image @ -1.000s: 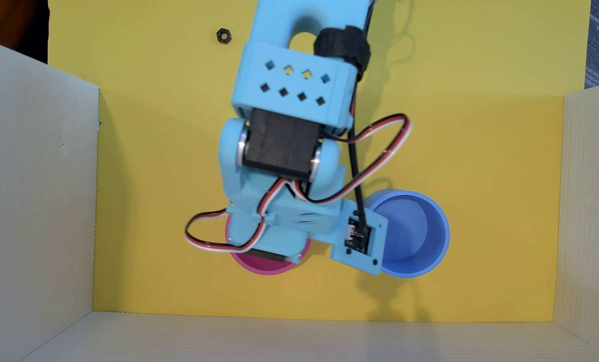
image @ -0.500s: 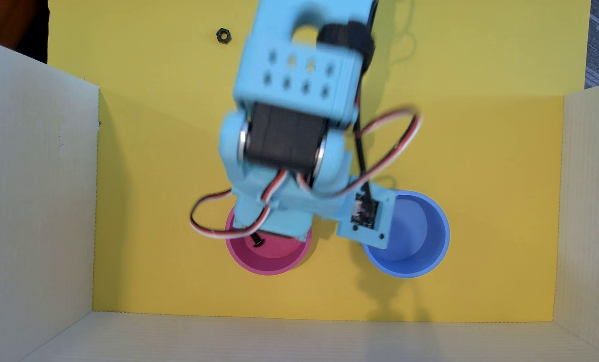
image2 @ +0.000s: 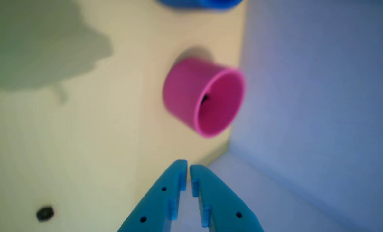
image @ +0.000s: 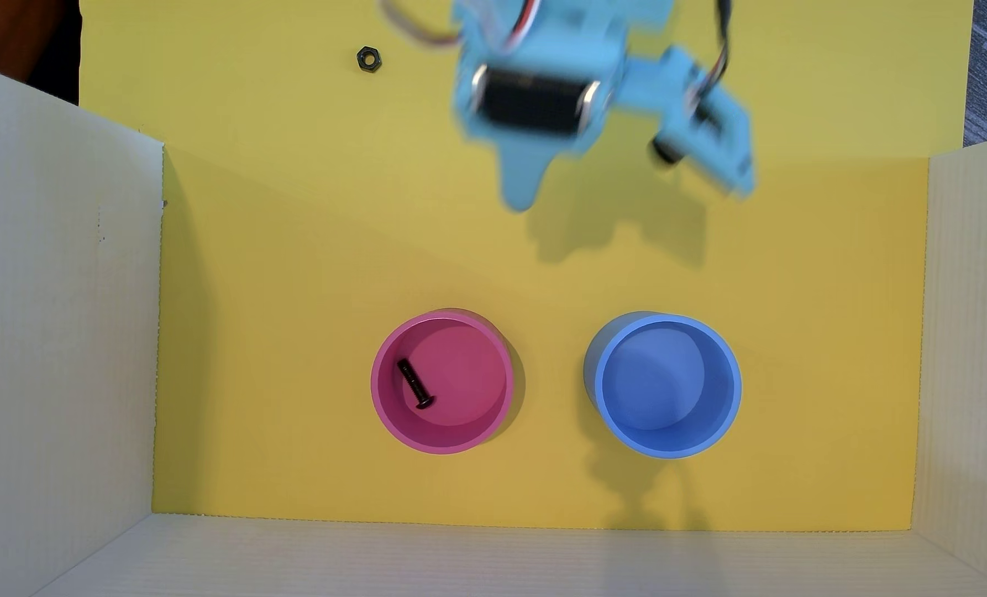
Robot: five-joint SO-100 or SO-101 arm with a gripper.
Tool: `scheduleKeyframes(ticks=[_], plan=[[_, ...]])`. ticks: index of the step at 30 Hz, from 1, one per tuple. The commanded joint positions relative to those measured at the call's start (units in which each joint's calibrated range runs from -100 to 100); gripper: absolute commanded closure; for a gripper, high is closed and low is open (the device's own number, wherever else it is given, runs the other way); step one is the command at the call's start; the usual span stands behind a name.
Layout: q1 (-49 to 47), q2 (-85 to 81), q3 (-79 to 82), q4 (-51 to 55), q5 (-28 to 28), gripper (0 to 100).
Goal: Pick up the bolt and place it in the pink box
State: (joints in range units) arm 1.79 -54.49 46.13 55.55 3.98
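Note:
The black bolt [image: 415, 384] lies on the bottom of the pink box [image: 442, 442], near its left wall in the overhead view. In the wrist view the pink box [image2: 182, 90] shows on its side, with a dark speck of the bolt [image2: 204, 98] inside. My blue gripper [image: 519, 198] is blurred at the top of the overhead view, well away from the pink box. In the wrist view the gripper [image2: 188, 166] has its tips almost touching and holds nothing.
A blue round container [image: 668, 445] stands right of the pink box in the overhead view. A black hex nut [image: 369, 59] lies on the yellow mat [image: 284, 287] at the top left; it also shows in the wrist view [image2: 45, 213]. White cardboard walls [image: 55, 344] enclose three sides.

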Motion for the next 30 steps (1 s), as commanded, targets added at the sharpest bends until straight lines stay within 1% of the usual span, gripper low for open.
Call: scheduleKeyframes(ticks=[1, 6, 8, 14, 18, 26, 30], plan=[[-0.39, -19.75, 13.08, -5.82, -1.77, 99], [-3.55, -41.05, 24.48, -6.51, -3.59, 99], [-5.61, -45.51, 28.18, -4.62, -3.59, 99], [-6.86, -43.24, 32.16, 10.05, -6.61, 99], [-6.05, -44.41, 36.96, 15.71, -7.03, 99], [-8.41, -44.33, 44.29, 15.28, -7.34, 99], [-7.82, -44.33, 47.54, 15.28, -7.34, 99]])
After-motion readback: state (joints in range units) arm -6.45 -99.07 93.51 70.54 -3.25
